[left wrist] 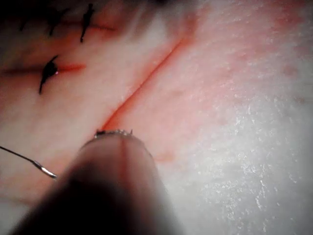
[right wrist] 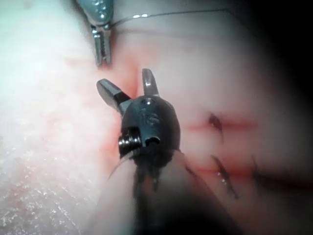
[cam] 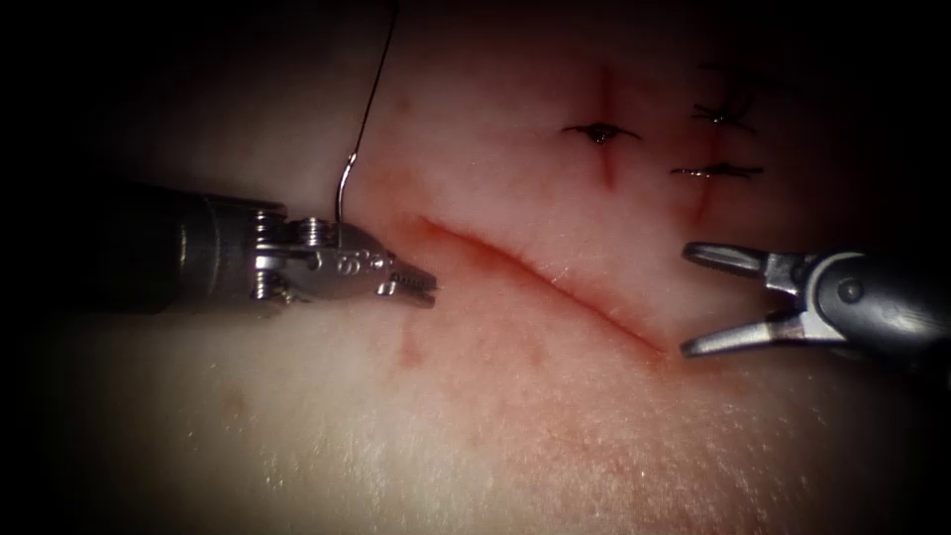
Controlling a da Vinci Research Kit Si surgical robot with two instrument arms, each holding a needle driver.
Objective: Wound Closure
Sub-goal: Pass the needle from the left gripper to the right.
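The cut (cam: 535, 275) runs slantwise across the tissue (cam: 495, 426) and lies open. My left tool (cam: 414, 282) hovers at the cut's left end, jaws shut with nothing seen between their tips. The curved needle (cam: 344, 188) stands up behind that tool's wrist, left of the cut, and its lower part is hidden. I cannot tell whether it is in the tissue. Black thread (cam: 376, 79) rises from its tail. My right tool (cam: 690, 300) is wide open and holds nothing, just beyond the cut's right end. The needle's tail (left wrist: 45, 170) shines beside the left shaft.
Four dark stitches (cam: 599, 132), (cam: 718, 170), (cam: 723, 112) close shorter cuts at the back right. Red fluid stains the tissue along the cut and below the left tool (cam: 408, 347). From the right wrist, the left tool (right wrist: 101, 46) faces the open right tool (right wrist: 124, 81).
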